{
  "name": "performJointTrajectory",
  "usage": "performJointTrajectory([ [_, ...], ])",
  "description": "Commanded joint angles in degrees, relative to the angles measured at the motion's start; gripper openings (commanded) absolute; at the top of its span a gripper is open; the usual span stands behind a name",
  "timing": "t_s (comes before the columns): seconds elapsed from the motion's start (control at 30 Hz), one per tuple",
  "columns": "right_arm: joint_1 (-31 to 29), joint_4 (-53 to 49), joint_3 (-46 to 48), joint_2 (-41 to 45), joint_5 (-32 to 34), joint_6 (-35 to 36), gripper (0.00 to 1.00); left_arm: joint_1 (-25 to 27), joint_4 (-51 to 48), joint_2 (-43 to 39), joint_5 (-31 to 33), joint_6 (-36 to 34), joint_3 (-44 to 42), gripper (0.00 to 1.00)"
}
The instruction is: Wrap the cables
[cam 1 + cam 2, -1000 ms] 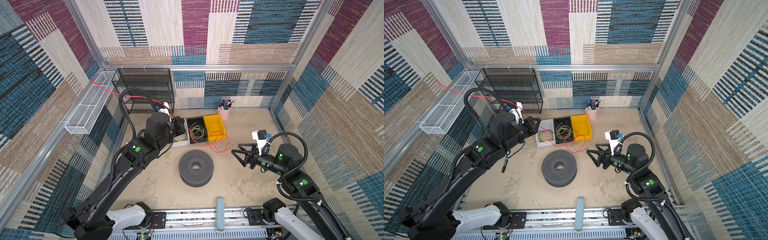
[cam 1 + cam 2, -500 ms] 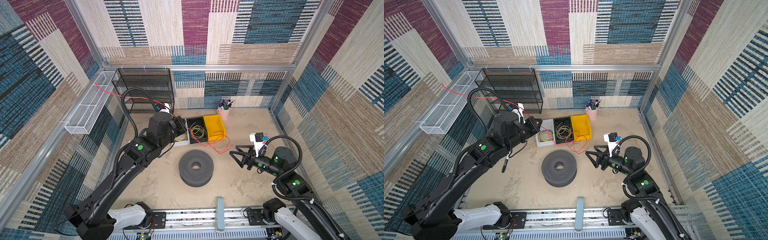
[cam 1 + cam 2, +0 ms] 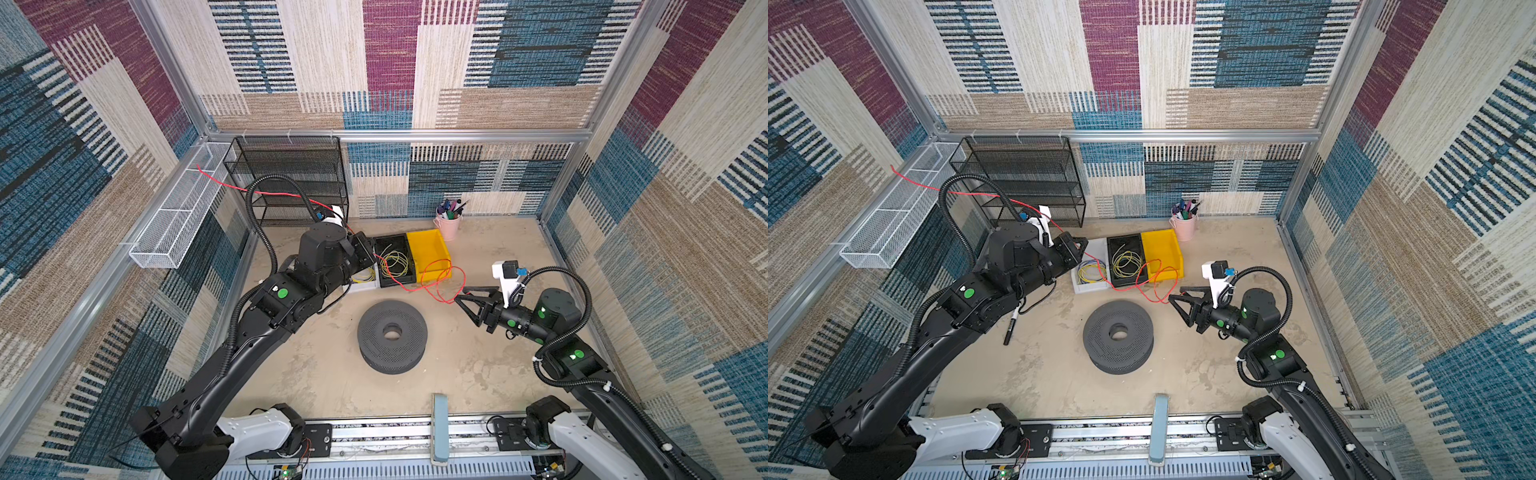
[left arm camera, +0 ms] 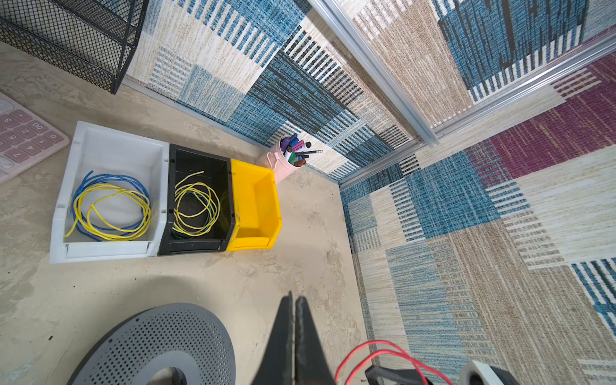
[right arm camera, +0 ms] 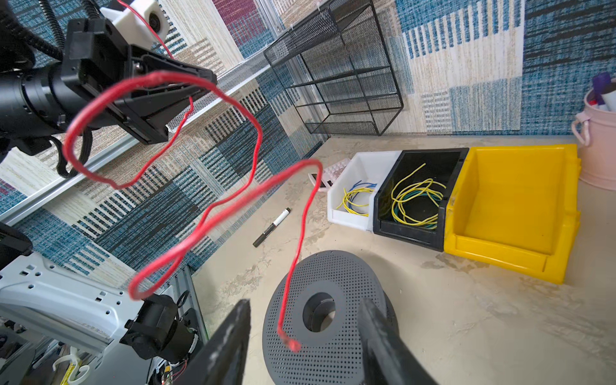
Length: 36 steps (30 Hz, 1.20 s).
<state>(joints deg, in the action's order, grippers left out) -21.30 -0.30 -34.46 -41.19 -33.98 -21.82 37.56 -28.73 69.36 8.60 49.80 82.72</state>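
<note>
The cable is one thin red wire (image 3: 440,262). It runs from one end loose in the air through my left gripper (image 3: 371,254), which is shut on it above the bins. Beyond the gripper it hangs in loose loops (image 3: 1158,261) in the air. Its other end (image 5: 293,345) dangles between the fingers of my right gripper (image 5: 305,301), which is open and touches nothing. In both top views the right gripper (image 3: 465,301) sits just right of the loops. The left wrist view shows the left gripper (image 4: 293,296) shut, with the wire loops (image 4: 366,345) beside it.
A grey perforated spool (image 3: 392,330) stands mid-floor under the loops. Behind it are a white bin (image 4: 110,133) with a blue-and-yellow coil, a black bin (image 4: 200,160) with a yellow-green coil, and a yellow bin (image 4: 256,200). Pink pen cup (image 3: 449,224), black mesh rack (image 3: 291,178), marker (image 3: 1011,326).
My right gripper has moved left to the red loops and its jaws have narrowed. The left arm has shifted slightly right with the wire.
</note>
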Motion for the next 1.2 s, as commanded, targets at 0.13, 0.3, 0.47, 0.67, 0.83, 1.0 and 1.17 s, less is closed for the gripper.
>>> performJointTrajectory([
  [0.13, 0.0, 5.7, 1.2, -0.5, -0.9, -1.6, 0.50, 0.0, 1.5, 0.1, -0.5, 0.3, 1.1, 0.00],
  [0.3, -0.1, 8.1, 1.1, -2.1, -2.6, -2.2, 0.42, 0.0, 1.6, 0.0, -0.7, 0.5, 0.9, 0.00],
  [0.47, -0.1, 9.1, 1.0, -3.5, -2.7, -2.8, 0.20, 0.0, 1.2, 0.0, -0.7, 0.5, 1.3, 0.00],
  [0.67, -0.1, 8.2, 0.9, -3.2, -1.8, -3.0, 0.04, 0.0, 1.1, -0.2, -0.3, 0.2, 1.4, 0.00],
  [0.83, -0.1, 5.7, 0.1, -2.8, 0.7, -3.5, 0.00, 0.0, 1.0, 0.0, -0.1, -0.2, 1.6, 0.00],
  [1.0, 0.4, -6.1, -3.5, -5.2, 10.8, -1.2, 0.00, -0.7, -2.1, -0.5, 2.2, -3.2, 4.5, 0.00],
  [1.17, 8.3, -14.0, -4.8, -9.4, 16.7, 0.7, 0.00, -3.1, -8.2, -1.1, 5.6, -7.8, 10.6, 0.00],
])
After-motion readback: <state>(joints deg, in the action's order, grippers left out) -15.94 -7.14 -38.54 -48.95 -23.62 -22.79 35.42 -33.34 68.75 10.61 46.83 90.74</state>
